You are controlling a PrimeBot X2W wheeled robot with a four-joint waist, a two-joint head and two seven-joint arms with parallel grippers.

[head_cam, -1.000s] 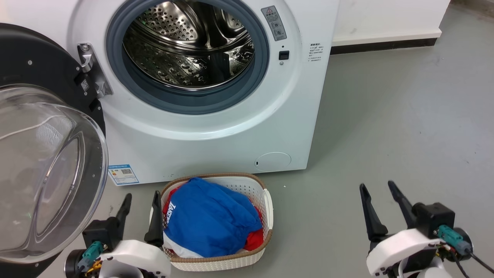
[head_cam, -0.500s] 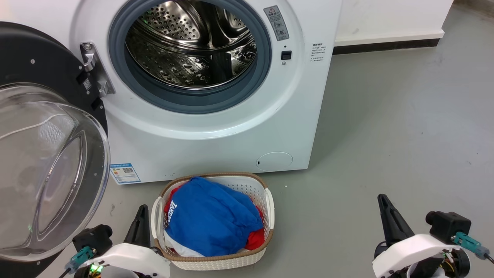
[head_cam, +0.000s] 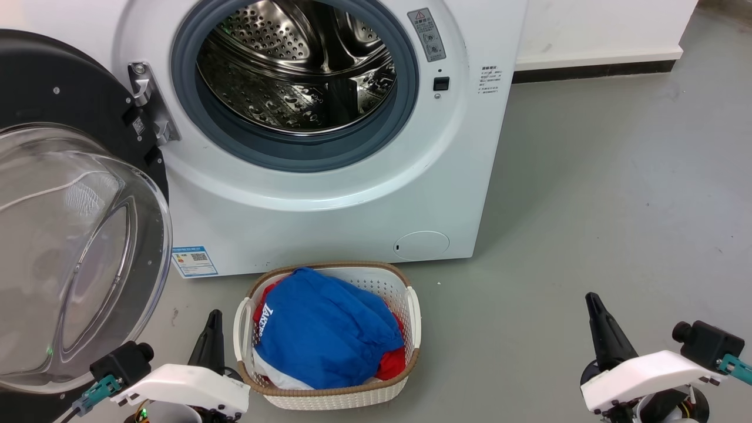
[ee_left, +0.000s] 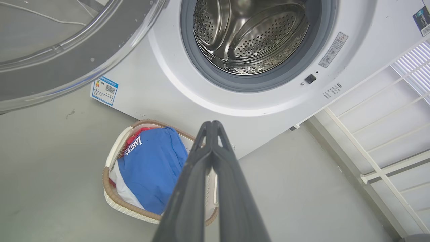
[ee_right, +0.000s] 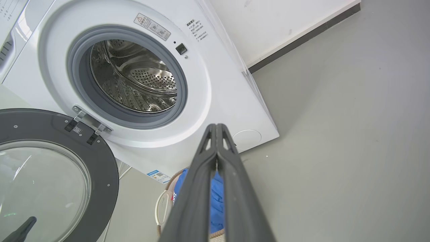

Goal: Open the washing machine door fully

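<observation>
1. The washing machine door (head_cam: 82, 258) stands swung wide at the left of the washing machine (head_cam: 329, 205);
2. left gripper (ee_left: 212, 125) pinched closed, empty, beside the laundry basket (head_cam: 329, 400);
3. right gripper (ee_right: 216, 127) likewise closed, holding nothing.

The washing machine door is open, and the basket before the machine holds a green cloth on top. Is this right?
No: the cloth in the basket is blue, not green, as the head view shows. The washing machine door is open.
</observation>
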